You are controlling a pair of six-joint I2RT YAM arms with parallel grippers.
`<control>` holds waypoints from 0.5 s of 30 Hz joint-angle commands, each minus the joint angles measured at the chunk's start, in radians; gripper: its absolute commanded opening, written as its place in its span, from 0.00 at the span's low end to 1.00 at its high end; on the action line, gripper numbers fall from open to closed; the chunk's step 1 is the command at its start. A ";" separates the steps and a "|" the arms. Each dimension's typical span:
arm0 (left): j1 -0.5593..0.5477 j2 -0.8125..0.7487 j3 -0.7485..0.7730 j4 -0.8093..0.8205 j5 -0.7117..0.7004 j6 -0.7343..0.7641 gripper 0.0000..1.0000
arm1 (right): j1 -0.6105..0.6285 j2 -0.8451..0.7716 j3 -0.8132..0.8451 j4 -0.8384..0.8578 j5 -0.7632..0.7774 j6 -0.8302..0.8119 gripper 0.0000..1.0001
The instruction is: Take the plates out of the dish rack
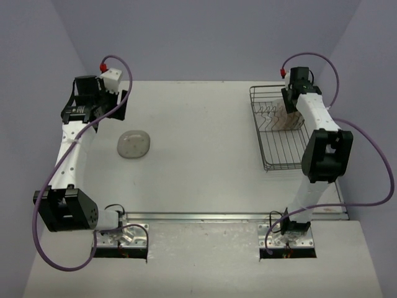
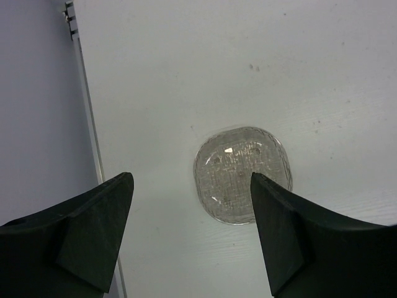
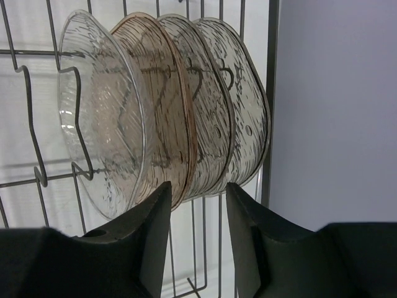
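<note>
Four plates [image 3: 167,112] upright in dish rack [image 3: 271,93] at tabletop's [image 1: 205,180] right edge | rims between my narrowly parted right fingers [image 3: 155,230], grip unclear | fifth plate [image 2: 242,174] flat on open tabletop below my wide-apart left fingers [image 2: 93,230] | overhead, my right arm [image 1: 316,124] hides the count

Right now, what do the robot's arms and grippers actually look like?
Both the left arm and right arm are white tubes with chunky black joints, bolted on silver base plates. A purple cable loops along each, ending at a small red plug. The left gripper and right gripper have two matte black, wedge-shaped fingers.
</note>
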 commanded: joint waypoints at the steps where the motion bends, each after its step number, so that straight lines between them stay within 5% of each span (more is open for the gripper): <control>1: 0.007 -0.026 -0.006 0.078 -0.026 -0.019 0.74 | 0.008 0.011 0.055 0.028 -0.001 0.022 0.40; 15: 0.007 -0.026 -0.033 0.098 -0.028 -0.028 0.75 | 0.010 -0.053 0.034 0.028 -0.055 0.215 0.34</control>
